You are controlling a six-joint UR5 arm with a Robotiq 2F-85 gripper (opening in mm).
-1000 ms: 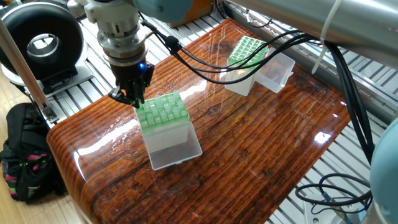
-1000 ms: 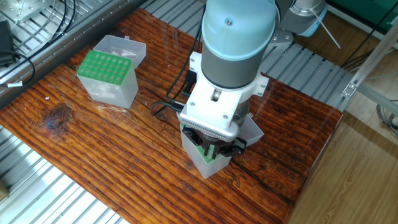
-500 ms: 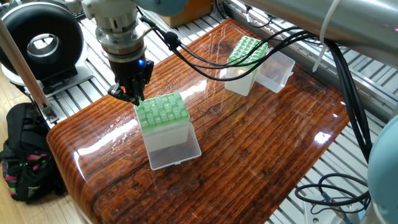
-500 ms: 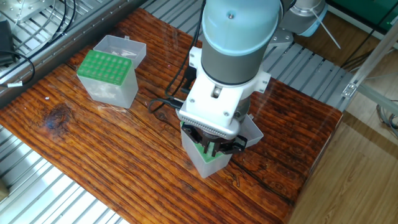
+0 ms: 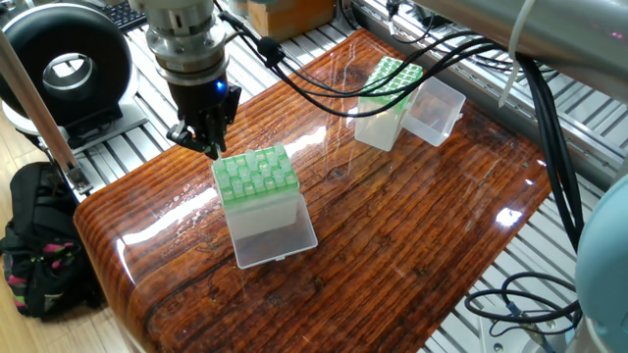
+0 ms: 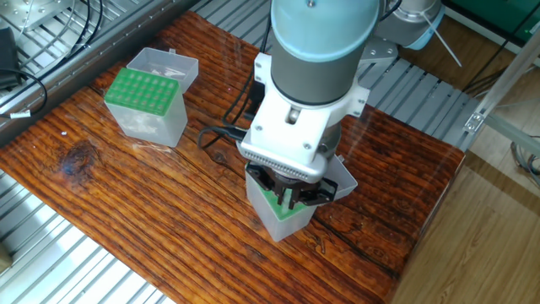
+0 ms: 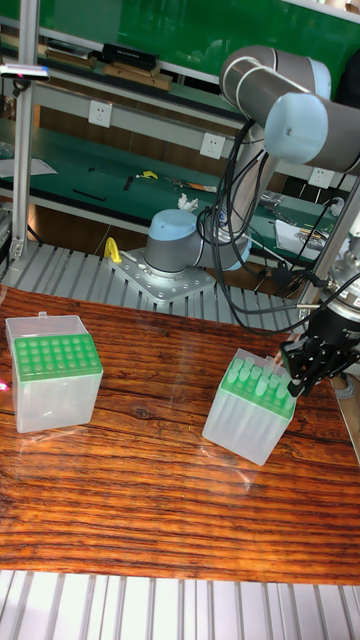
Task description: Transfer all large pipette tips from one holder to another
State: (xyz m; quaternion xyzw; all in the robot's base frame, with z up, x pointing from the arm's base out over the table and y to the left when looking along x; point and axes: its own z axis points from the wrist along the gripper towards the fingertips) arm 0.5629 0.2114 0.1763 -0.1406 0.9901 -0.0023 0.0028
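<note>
Green-topped, the near holder [image 5: 257, 182] carries the large pipette tips [image 7: 262, 375] upright in its rack, with the second holder [image 5: 388, 82] standing well apart across the wooden table [image 5: 412, 226]. Hovering at the near holder's edge, gripper [image 5: 207, 147] with fingers drawn nearly together; cannot tell whether clamped on a tip. Best lifted straight up, kept vertical, then carried across only once clear of the neighbouring tips.
</note>
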